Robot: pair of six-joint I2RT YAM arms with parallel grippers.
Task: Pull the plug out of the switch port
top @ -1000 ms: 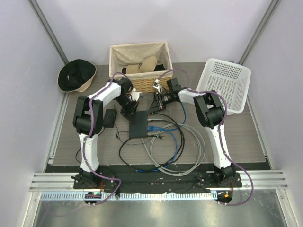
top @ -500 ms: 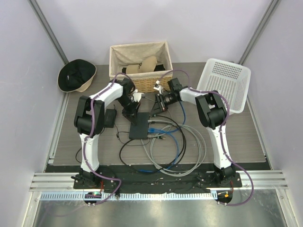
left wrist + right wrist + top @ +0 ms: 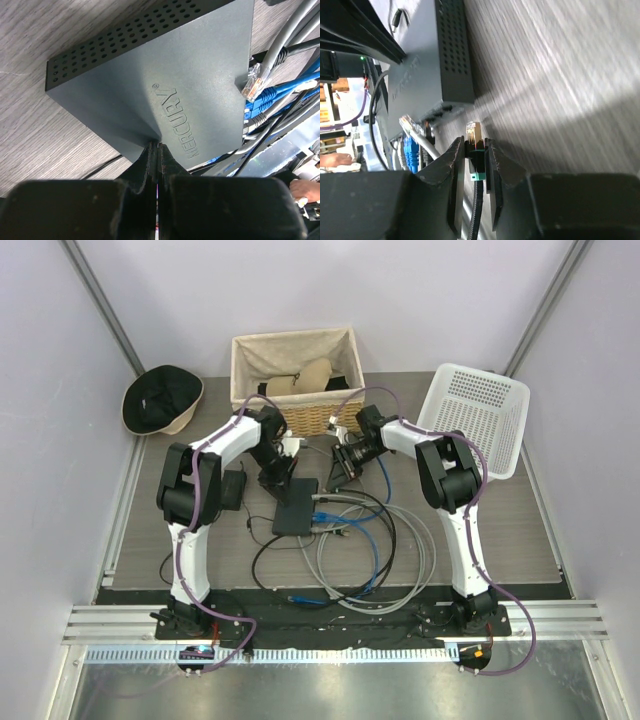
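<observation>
Found left gripper [image 3: 156,146] fully closed, nothing between the fingers, tips pressed down on the top face of the switch [image 3: 165,75] near one corner. Found right gripper [image 3: 474,145] clamped on the plug [image 3: 473,131], fingers either side of its black boot, gold contact end poking past the tips. Saw plug out of the switch port [image 3: 441,107], just beside that port edge, not touching. Could not tell which socket matched it. Spotted blue cables [image 3: 410,150] plugged in along the same edge, plus a clear connector [image 3: 407,122] on a grey lead lying against it. From the top view, placed the switch mid-table between both arms, cable loops [image 3: 350,550] in front, wicker basket [image 3: 295,370] behind, power brick [image 3: 232,488] to its left.
</observation>
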